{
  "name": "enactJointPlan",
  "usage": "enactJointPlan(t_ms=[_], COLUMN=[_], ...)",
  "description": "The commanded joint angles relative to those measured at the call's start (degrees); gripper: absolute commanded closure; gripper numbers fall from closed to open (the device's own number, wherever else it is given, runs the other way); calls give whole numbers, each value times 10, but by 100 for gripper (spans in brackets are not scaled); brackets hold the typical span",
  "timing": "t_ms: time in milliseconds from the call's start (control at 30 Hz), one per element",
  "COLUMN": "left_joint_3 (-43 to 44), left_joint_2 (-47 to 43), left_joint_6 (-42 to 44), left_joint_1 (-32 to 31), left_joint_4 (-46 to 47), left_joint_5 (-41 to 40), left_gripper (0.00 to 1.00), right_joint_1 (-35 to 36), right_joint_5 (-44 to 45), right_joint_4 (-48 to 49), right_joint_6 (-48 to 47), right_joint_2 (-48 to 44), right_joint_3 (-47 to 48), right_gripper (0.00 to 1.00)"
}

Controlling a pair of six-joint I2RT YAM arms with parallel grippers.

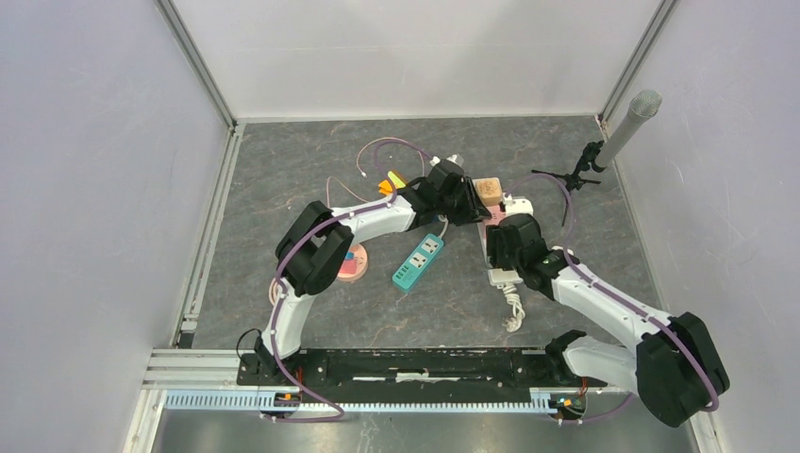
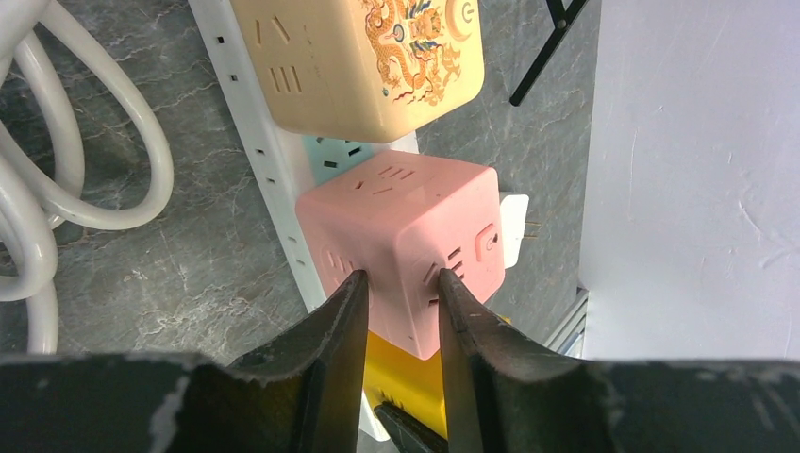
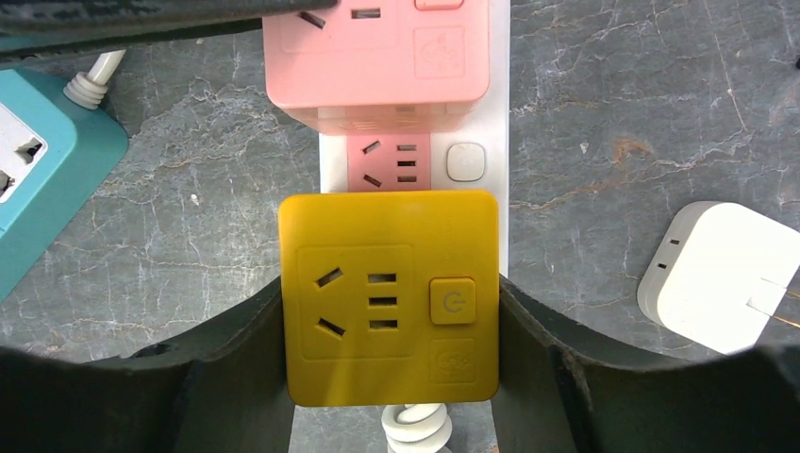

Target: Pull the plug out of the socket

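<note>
While the yellow cube plug (image 3: 391,283) sits on the white power strip (image 3: 498,104), just beside the pink cube (image 3: 377,57), it is clamped on both sides by the right gripper (image 3: 391,311). The left gripper (image 2: 398,283) is set against the pink cube's corner, its jaws narrowly parted; whether anything is pinched cannot be told.

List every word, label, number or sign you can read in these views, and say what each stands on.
No words, brands or numbers are readable in any view.
Power symbol: on the button of the yellow cube adapter.
Power symbol: on the side button of the pink cube adapter.
What looks like a power symbol, beside a dragon drawing: on the beige cube adapter.
Embossed mark under the yellow adapter's button: too faint to read.
</note>
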Motion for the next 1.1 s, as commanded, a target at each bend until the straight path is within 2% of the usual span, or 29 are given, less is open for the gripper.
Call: enactJointPlan(t_ms=[0, 100, 233, 433, 567, 767, 1067], left_joint_3=[-15, -17, -18, -19, -18, -19, -16], left_joint_2=[28, 28, 28, 25, 28, 24, 10], left_joint_6=[2, 2, 2, 2, 1, 2, 10], left_joint_1=[-3, -3, -3, -2, -3, -3, 0], left_joint_4=[-58, -53, -53, -49, -49, -51, -43], left_joint_5=[-13, -11, -10, -11, -7, -7, 5], left_gripper=[63, 64, 66, 67, 68, 69, 69], right_joint_1=[-4, 5, 44, 43, 26, 1, -26], right_joint_5=[-62, -75, -15, 1, -30, -105, -94], right_joint_4=[72, 95, 90, 89, 81, 125, 82], right_joint_6=[4, -21, -75, -60, -26, 7, -14], right_joint_2=[-34, -25, -19, -49, -51, -55, -90], right_joint_3=[46, 38, 34, 41, 52, 21, 64], right_gripper=[100, 100, 100, 100, 100, 100, 100])
